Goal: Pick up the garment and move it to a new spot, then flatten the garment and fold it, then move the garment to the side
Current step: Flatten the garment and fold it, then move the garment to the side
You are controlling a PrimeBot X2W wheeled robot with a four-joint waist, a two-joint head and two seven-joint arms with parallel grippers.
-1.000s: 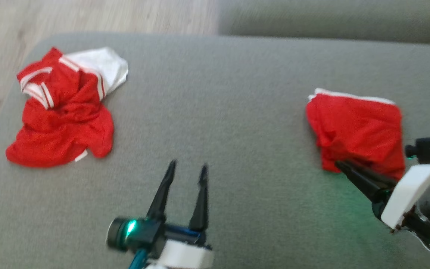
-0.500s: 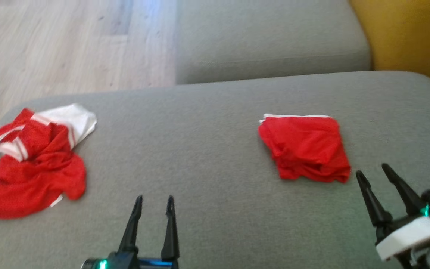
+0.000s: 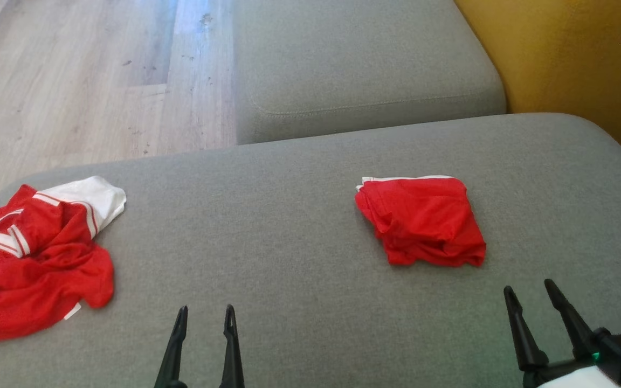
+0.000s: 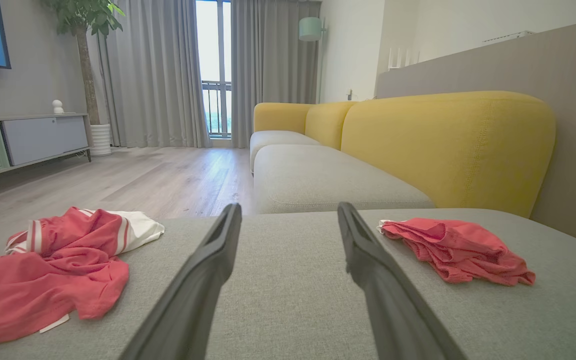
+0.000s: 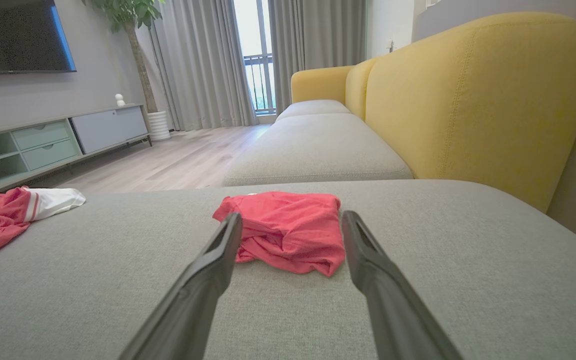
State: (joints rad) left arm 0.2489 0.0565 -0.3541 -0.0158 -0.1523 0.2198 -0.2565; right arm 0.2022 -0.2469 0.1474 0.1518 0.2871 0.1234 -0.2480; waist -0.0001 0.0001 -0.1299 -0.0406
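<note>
Lying folded on the grey fabric sofa cushion [image 3: 289,258], the red cloth garment [image 3: 421,221] sits just ahead of the right gripper [image 3: 528,287] in the head view. That gripper's fingers are spread and empty. The left gripper [image 3: 206,309], also parted, holds nothing. From the left wrist, the garment lies off to the right of the splayed fingers. From the right wrist, it rests just beyond the tips, untouched.

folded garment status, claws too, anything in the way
Left claw open, right claw open, both empty. Folded garment on cushion, untouched. Crumpled garment far left, not in the way.
</note>
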